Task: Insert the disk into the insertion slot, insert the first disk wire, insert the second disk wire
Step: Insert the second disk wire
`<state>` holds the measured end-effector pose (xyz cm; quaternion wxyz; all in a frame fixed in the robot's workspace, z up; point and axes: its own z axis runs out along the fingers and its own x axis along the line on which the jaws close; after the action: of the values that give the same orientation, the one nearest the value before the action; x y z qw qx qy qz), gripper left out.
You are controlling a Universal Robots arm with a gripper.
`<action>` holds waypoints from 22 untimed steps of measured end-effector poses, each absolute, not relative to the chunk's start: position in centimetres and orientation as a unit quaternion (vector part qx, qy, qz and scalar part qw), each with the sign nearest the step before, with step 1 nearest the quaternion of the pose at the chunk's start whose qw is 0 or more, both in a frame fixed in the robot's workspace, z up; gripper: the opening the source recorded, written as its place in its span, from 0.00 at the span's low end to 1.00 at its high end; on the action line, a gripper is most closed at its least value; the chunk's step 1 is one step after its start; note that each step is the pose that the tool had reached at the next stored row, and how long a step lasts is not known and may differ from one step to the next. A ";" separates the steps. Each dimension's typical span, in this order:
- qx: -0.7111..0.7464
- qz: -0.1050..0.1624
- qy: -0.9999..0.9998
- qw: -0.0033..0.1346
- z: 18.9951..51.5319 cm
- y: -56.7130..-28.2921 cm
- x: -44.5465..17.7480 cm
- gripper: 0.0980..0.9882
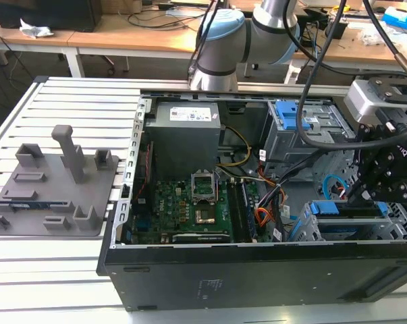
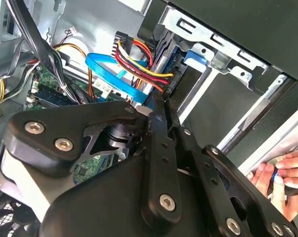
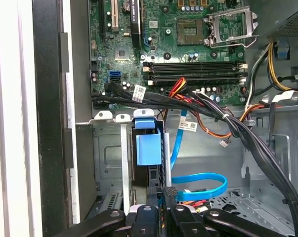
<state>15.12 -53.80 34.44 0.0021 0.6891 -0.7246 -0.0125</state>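
The disk (image 1: pixel 348 210), framed in its blue caddy (image 3: pixel 149 148), sits inside the insertion slot (image 1: pixel 304 233), a low grey metal bay at the case's corner on the exterior view's right. The first disk wire (image 2: pixel 139 61), red, yellow and black, runs to a black plug at the drive's end. The second disk wire (image 3: pixel 208 178) is a light-blue loop (image 2: pixel 102 69) that ends at my fingertips. My gripper (image 2: pixel 156 106) stands at the drive's rear end (image 3: pixel 163 197), fingers close together on that cable's small dark plug. In the exterior view, the gripper (image 1: pixel 357 196) hangs just above the caddy.
The open case holds a motherboard (image 1: pixel 190 209), a power supply (image 1: pixel 186 131) and a taller cage with a blue latch (image 1: pixel 291 121). A thick black cable bundle (image 3: pixel 198 106) crosses above the bay. A person's hand (image 2: pixel 282 177) is near the case's outside. A grey fixture plate (image 1: pixel 55 182) lies outside.
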 end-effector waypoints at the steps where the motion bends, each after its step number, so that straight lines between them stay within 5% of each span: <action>1: 0.689 -0.013 -0.725 0.002 34.4 -53.8 15.1 0.07; 12: 0.689 -0.012 -0.725 0.004 33.8 -53.8 15.1 0.07; 17: 0.688 -0.012 -0.725 0.004 35.0 -53.8 15.1 0.36; 22: 0.687 -0.009 -0.727 0.007 37.8 -53.5 15.1 0.34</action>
<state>15.13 -53.54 37.76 0.0066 0.6866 -0.7269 -0.0091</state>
